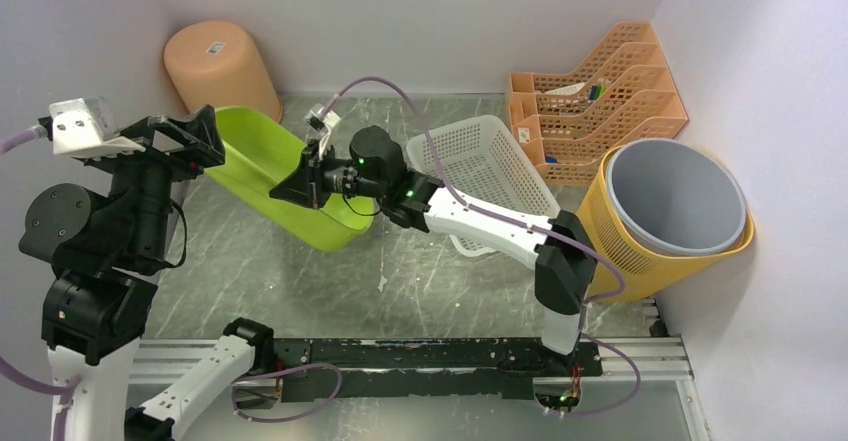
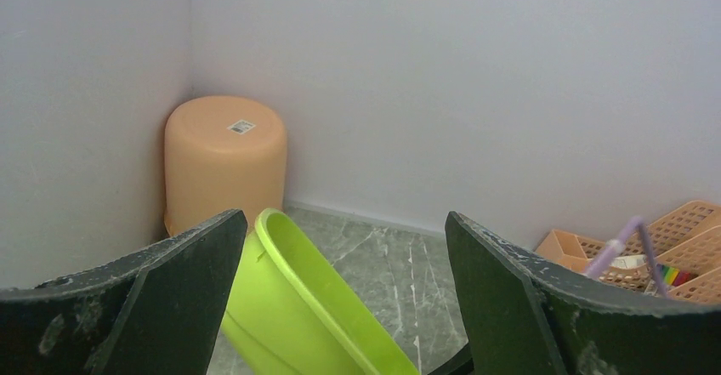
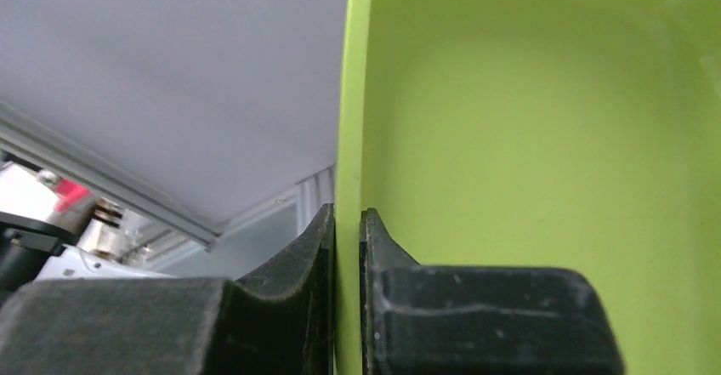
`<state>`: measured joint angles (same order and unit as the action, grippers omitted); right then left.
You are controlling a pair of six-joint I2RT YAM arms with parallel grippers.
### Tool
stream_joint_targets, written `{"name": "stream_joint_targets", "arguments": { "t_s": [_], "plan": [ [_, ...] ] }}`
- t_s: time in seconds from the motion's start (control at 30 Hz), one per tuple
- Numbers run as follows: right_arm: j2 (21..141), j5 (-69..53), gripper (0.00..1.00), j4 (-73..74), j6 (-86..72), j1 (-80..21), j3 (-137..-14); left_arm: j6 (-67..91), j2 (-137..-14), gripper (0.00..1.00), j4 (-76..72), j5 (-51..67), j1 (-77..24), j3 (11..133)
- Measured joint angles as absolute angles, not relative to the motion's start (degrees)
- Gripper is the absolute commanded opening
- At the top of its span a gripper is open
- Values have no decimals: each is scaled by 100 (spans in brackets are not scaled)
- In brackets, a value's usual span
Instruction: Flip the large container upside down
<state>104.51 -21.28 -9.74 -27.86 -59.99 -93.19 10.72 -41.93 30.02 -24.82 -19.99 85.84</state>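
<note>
Top external: tilted green tub (image 1: pixel 262 161) runs diagonally, rim pinched by right fingers (image 3: pixel 281 307) (left fingers (image 2: pixel 170 298) spread).

I saw plain white walls on three sides: the back wall (image 1: pixel 420 21), left wall (image 1: pixel 60 31) and right wall (image 1: pixel 780 81). The tabletop (image 1: pixel 430 281) was grey, veined like marble and evenly lit, with an aluminium rail (image 1: pixel 650 359) along its near edge.
</note>
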Motion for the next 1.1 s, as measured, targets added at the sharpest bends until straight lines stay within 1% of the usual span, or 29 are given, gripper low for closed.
{"name": "stream_joint_targets", "arguments": {
  "t_s": [0.2,0.3,0.5,0.7,0.9,1.1],
  "plan": [
    [10910,-2578,0,-2875,-4340,-5548,-8084,1074,-4274,100,3022,-2436,-1999,8558],
    [11080,-2832,0,-3701,-4969,-5273,-7725,1074,-4311,100,3035,-2421,-1999,8532],
    [11111,-3203,0,-5485,-6383,-4287,-7126,1072,-4335,100,3041,-2421,-1999,8521],
    [11177,-3345,0,-5881,-6772,-3411,-7039,1070,-4383,100,3059,-2421,-1999,8521],
    [11257,-3433,0,-5822,-6764,-2982,-7113,1070,-4431,100,3074,-2421,-1999,8514],
    [11629,-3706,0,-6825,-7489,-2617,-7050,1070,-4460,100,3079,-2421,-1999,8488]
  ]
}}
